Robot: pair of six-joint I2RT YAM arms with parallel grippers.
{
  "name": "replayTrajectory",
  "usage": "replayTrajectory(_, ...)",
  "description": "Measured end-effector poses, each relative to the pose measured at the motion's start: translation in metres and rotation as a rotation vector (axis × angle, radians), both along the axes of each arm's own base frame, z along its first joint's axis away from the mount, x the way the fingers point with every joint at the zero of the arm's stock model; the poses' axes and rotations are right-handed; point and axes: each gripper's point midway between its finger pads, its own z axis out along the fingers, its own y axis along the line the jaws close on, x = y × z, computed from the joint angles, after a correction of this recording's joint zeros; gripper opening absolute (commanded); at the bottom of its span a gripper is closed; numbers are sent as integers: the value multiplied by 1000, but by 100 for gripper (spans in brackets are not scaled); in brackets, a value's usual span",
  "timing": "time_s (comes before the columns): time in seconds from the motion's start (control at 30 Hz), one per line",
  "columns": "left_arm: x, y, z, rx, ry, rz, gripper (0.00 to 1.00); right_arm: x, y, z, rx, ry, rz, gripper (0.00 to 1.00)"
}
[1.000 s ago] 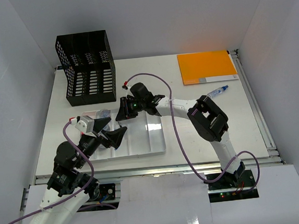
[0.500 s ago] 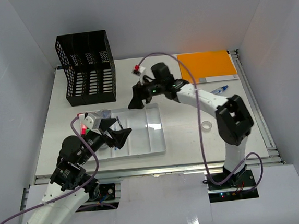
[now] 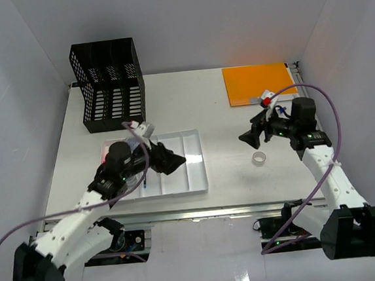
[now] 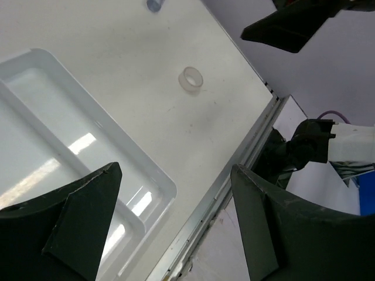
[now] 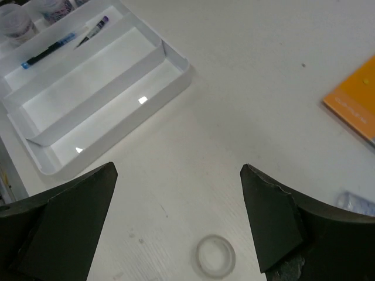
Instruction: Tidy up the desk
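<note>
The desk (image 3: 230, 176) is a white tabletop with a metal rail along its front. A white compartmented tray (image 3: 197, 179) lies at its front left, and my left gripper (image 3: 171, 161) hovers open and empty over the tray's right part (image 4: 174, 175). A small clear tape ring (image 3: 260, 158) lies on the desk right of the tray (image 5: 215, 256) (image 4: 191, 78). Just above and behind the ring, my right gripper (image 3: 249, 138) hangs open with nothing between its fingers (image 5: 179, 170).
A black mesh file rack (image 3: 107, 85) stands at the back left. An orange notebook (image 3: 259, 83) lies at the back right. Two pens (image 5: 47, 51) and small jars (image 5: 14, 20) lie in the tray's left compartments (image 5: 94, 82). The right rail (image 3: 325, 141) bounds the desk.
My right arm has lifted off the tray's back, swung right across the desk and opened its jaws above the ring. My left arm has reached further right over the tray.
</note>
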Motion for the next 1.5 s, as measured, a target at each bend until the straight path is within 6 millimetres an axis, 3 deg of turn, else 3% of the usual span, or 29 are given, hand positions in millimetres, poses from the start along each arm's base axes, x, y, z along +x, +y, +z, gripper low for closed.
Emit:
replayTrajectory(0.07,13,-22,-19,33,110,-31,84,-5,-23,-6,18,10,-56,93)
replayTrajectory(0.17,13,-70,-47,105,230,-111,78,-10,-55,-5,51,-10,-145,93)
replayTrajectory(0.3,16,-139,-65,169,310,-196,72,-11,-90,-8,80,-34,-261,94)
replayTrajectory(0.5,53,-211,-105,267,383,-153,71,-10,-118,-22,118,24,-387,94)
replayTrajectory(0.7,85,-271,-144,342,392,-100,66,-10,-123,-18,127,23,-416,94)
replayTrajectory(0.97,96,-301,-187,428,395,-45,59,-10,-122,-14,137,15,-421,94)
replayTrajectory(1.2,97,-314,-189,472,340,-10,48,-11,-121,-11,142,12,-418,94)
replayTrajectory(1.5,91,-315,-189,522,285,7,56,-11,-121,-11,144,10,-415,94)
